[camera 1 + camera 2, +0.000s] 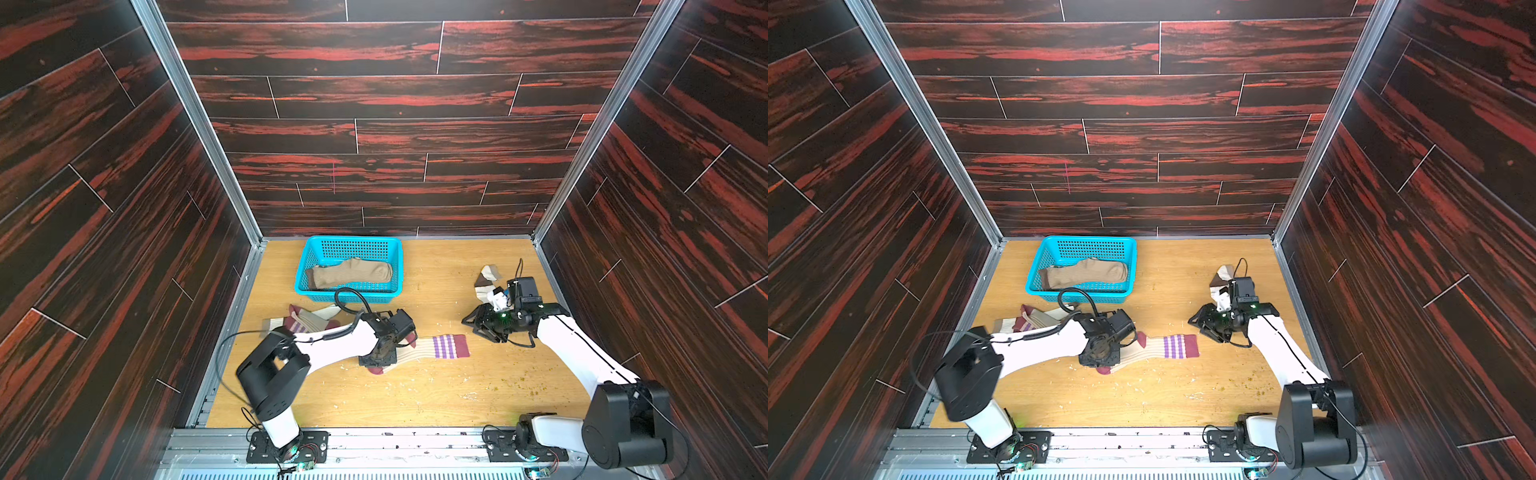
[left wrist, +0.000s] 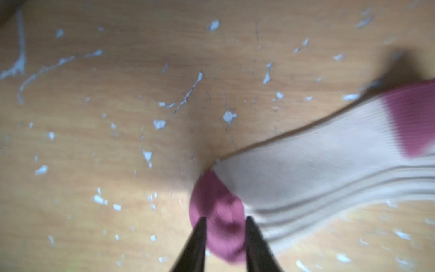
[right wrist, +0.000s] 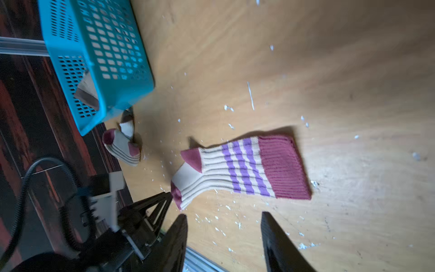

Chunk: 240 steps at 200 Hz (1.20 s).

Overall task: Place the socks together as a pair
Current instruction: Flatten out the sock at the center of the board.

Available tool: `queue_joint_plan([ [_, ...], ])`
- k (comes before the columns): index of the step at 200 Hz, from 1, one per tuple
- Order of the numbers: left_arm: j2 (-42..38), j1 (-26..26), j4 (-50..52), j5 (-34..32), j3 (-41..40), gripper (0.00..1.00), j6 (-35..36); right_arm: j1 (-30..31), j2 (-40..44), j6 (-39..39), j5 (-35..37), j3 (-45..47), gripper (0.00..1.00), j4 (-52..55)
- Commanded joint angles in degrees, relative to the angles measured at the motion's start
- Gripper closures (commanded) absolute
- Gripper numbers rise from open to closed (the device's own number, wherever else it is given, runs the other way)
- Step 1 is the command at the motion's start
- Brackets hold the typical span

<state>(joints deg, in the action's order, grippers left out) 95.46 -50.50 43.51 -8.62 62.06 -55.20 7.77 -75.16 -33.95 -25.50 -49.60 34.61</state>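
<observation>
Wood table (image 1: 415, 395); left arm (image 1: 340, 345) covers striped sock (image 1: 440, 347) foot; wrist view blurred.

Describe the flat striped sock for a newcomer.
On the wooden table, look just robot-side of the blue basket. The striped sock has beige ribs, three purple stripes, a maroon cuff. Unlike its crumpled twin farther left, it lies flat.

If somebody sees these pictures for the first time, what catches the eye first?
The bright blue basket at the back of the table, with a tan sock inside. Then the striped sock, beige and maroon with purple stripes, lying flat mid-table, the left end effector over its toe.
</observation>
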Motion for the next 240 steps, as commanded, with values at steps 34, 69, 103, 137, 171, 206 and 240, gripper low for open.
queue_joint_plan([
  [34, -21.9, 0.5, -7.2, -0.9, -16.5, 0.28, -16.3, 0.9, 1.1, 1.2, -4.2, 1.7, 0.46, 0.7],
  [69, -18.3, 1.9, -15.3, 2.2, -18.4, 0.30, -19.2, 1.4, -0.1, 1.6, -5.4, 0.7, 0.46, 0.2],
  [103, -9.7, 2.5, -15.9, 3.9, -15.7, 0.38, -19.5, 1.7, -0.4, 3.0, -5.4, -0.9, 0.46, 1.5],
  [137, -4.1, 2.7, -17.3, 6.3, -16.6, 0.52, -20.2, 1.8, 0.9, 3.5, -5.2, -1.4, 0.46, 2.8],
  [171, -8.3, 3.4, -11.8, 3.3, -15.4, 0.83, -18.6, 1.9, 1.8, 3.5, -5.3, -2.2, 0.46, 3.4],
  [206, -24.1, 4.1, 6.7, -5.8, -10.9, 0.90, -16.8, 1.9, 1.7, 4.2, -5.4, -2.7, 0.46, 3.7],
  [240, -39.6, 4.1, 21.3, -15.8, -2.1, 0.90, -14.5, 2.0, 1.1, 4.7, -6.2, -2.5, 0.46, 3.4],
])
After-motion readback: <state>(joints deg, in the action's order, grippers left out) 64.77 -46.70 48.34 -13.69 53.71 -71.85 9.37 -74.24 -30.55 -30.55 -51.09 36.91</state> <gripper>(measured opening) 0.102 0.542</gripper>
